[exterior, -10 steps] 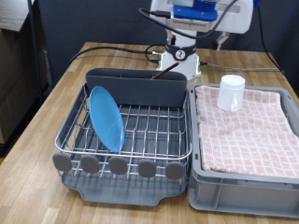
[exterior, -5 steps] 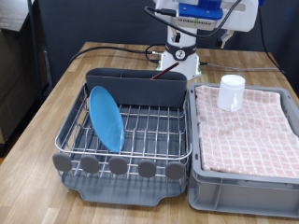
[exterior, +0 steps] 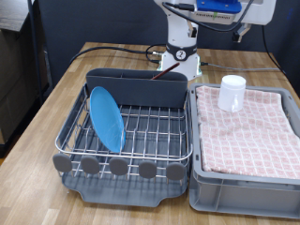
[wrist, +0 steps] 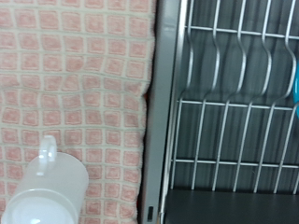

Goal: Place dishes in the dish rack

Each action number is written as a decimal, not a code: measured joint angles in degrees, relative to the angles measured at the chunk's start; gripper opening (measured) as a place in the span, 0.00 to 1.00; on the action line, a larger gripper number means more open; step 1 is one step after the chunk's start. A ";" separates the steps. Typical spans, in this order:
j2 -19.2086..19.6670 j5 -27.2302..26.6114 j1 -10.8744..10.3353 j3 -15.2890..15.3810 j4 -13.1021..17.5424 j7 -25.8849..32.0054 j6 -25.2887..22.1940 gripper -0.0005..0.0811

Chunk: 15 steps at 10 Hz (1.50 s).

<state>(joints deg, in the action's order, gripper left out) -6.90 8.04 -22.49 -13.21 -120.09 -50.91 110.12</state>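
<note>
Gripper: fingers not visible in the wrist view. Exterior view shows the hand's white-and-blue body cut off by the frame's top edge, high above the table; the fingers below it are spread apart. Nothing seen between them.

Wrist view looks straight down on the seam between the two containers: pink checked cloth on one side, the dish rack wire grid on the other. So the hand appears to hang over the boundary, at height.

White cup: upside down on the cloth in the grey crate, near the crate's back corner next to the rack. In the exterior view it lies at about 6 o'clock from the hand body, well below it. In the wrist view the cup sits partly cut off at a corner of the frame, handle visible.

Blue plate: already in the rack, standing on edge, tilted, in the wire grid, at roughly 7 o'clock from the hand and farther than the cup.

Spoon: brown handle sticks up from the rack's grey holder in the exterior view; not seen in the wrist view.

Judgement: cup is the nearer dish.
</note>
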 joint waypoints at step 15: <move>4.07 -3.67 -1.84 9.87 -1.44 -0.23 -4.21 0.99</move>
<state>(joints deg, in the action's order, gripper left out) -2.83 4.37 -24.32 -3.34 -121.53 -51.14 105.90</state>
